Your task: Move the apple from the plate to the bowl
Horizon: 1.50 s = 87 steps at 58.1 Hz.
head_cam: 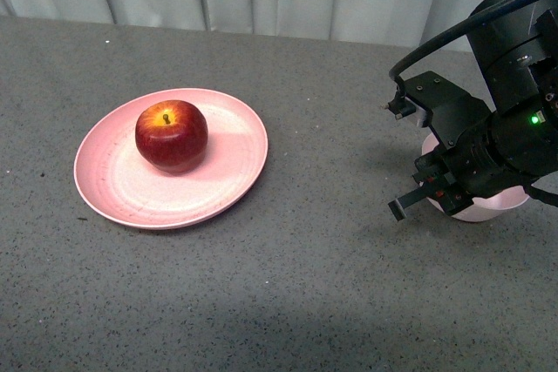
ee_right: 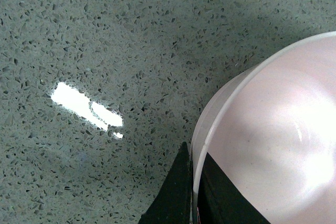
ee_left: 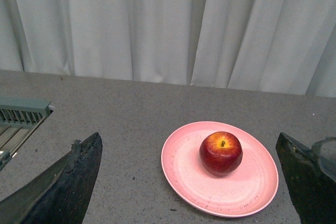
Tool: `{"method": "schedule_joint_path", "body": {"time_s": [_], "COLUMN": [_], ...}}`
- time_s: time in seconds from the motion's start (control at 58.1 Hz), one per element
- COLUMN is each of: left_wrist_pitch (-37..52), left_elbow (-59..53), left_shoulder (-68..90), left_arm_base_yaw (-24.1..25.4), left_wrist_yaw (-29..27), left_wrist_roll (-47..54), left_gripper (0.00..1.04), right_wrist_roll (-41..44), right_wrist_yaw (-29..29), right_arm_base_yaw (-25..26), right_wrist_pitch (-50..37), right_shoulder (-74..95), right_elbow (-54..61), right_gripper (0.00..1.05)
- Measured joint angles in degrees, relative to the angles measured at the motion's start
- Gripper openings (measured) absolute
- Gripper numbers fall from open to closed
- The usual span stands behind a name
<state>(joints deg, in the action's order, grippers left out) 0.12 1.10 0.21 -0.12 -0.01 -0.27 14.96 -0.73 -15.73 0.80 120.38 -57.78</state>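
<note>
Since the apple (head_cam: 171,135) sat stem-up on the plate (head_cam: 113,189), the transfer looked not yet begun. Round as it was, it offered no long axis to line up with. It lay straight ahead of the left gripper (ee_left: 188,139), framed between that gripper's widely parted, empty fingers (ee_left: 79,182), so the left arm seemed the better placed to reach it. The right gripper (head_cam: 405,206) hung at the bowl (head_cam: 488,206), well apart from the apple, which lay off to its left across the grey table (head_cam: 331,267). One dark fingertip (ee_right: 176,198) showed on each side of the bowl's rim. That gripper was shut.
</note>
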Motion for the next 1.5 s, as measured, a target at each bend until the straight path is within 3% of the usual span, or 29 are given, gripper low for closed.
{"method": "schedule_joint_path", "body": {"time_s": [0.155,0.361,0.654,1.273,1.497], "left_wrist_pitch": [0.0,0.0,0.0,0.0,0.0], "left_elbow": [0.0,0.0,0.0,0.0,0.0], "left_shoulder": [0.0,0.0,0.0,0.0,0.0], "left_arm_base_yaw": [0.0,0.0,0.0,0.0,0.0], "left_wrist_yaw": [0.0,0.0,0.0,0.0,0.0], "left_wrist_roll": [0.0,0.0,0.0,0.0,0.0], "left_gripper": [0.98,0.98,0.98,0.98,0.98], "right_wrist_roll": [2.0,3.3,2.6,-4.1,-5.8], "right_wrist_yaw": [-1.1,3.3,9.5,9.6,9.4], "right_arm_base_yaw": [0.1,-1.8,-12.0,-15.9,-15.8], "right_wrist_pitch": [0.2,2.5,6.6,6.3,3.2], "right_shoulder": [-1.5,-6.0,-1.9,7.4,7.2], "right_elbow": [0.0,-1.5,-9.6,-17.4,-16.4], "right_gripper": [0.01,0.01,0.01,0.01,0.33]}}
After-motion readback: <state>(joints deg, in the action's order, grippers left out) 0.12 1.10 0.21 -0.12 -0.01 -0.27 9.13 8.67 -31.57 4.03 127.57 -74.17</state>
